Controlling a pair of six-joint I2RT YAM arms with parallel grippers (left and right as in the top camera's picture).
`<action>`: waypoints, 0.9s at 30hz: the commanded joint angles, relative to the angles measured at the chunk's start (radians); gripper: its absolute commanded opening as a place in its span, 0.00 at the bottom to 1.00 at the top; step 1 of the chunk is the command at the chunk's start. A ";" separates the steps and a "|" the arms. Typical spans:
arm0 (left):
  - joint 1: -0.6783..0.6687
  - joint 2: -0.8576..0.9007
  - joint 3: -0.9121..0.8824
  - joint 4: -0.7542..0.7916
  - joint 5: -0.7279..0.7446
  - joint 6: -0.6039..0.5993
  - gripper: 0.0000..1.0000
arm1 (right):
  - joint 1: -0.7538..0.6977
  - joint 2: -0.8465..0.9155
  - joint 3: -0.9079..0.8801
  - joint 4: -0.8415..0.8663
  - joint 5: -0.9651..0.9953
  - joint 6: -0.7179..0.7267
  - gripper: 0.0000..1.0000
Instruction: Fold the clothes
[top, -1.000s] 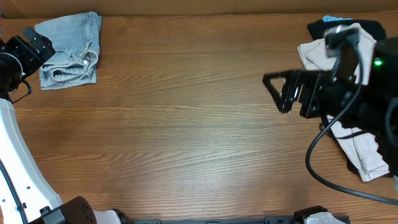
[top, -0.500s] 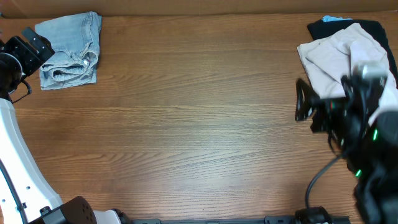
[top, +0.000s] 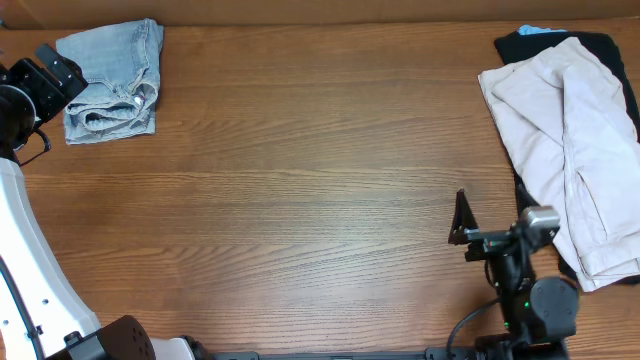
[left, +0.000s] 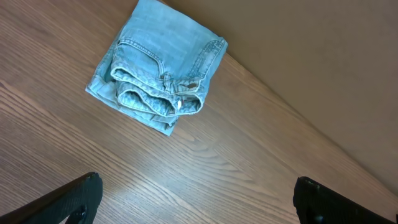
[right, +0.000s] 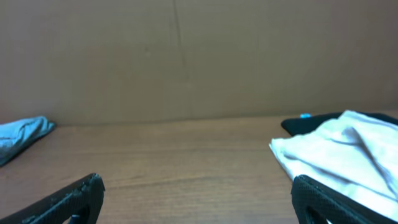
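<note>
Item 1, denim shorts (top: 110, 80): light blue and faded, folded into a compact bundle. They lie at the upper left of the overhead view, on the wooden table (top: 300, 180). From the left wrist camera the bundle (left: 158, 74) sits at upper centre, with the waistband and stitched seams toward the bottom edge. Nothing touches it.

Item 2, beige garment (top: 570, 150): trouser-like and loosely spread down the right side of the overhead view, creased and not folded. It lies across Item 3.

Item 3, black garment (top: 520, 45): mostly covered by the beige one, it shows at the upper right corner and along the beige cloth's lower left edge. A small blue scrap (top: 540, 30) sits at its top edge.

Item 4, left gripper (left: 199, 205): its fingers (left: 78, 196) are spread wide, one at each lower corner of its own view. Nothing is between them, and it hovers high above the table, clear of the shorts.

Item 5, right gripper (top: 460, 222): at lower right of the overhead view, to the left of the beige garment and apart from it. In its own view the gripper (right: 199, 202) is spread wide and empty above bare wood, with the beige cloth (right: 336, 155) at the right.
</note>
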 joint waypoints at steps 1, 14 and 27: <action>0.000 0.004 0.005 0.001 -0.002 0.022 1.00 | -0.003 -0.061 -0.088 0.064 -0.018 0.001 1.00; 0.000 0.004 0.005 0.001 -0.002 0.022 1.00 | -0.004 -0.161 -0.183 0.041 -0.059 0.001 1.00; 0.000 0.004 0.005 0.001 -0.002 0.023 1.00 | -0.003 -0.158 -0.183 0.012 -0.058 0.000 1.00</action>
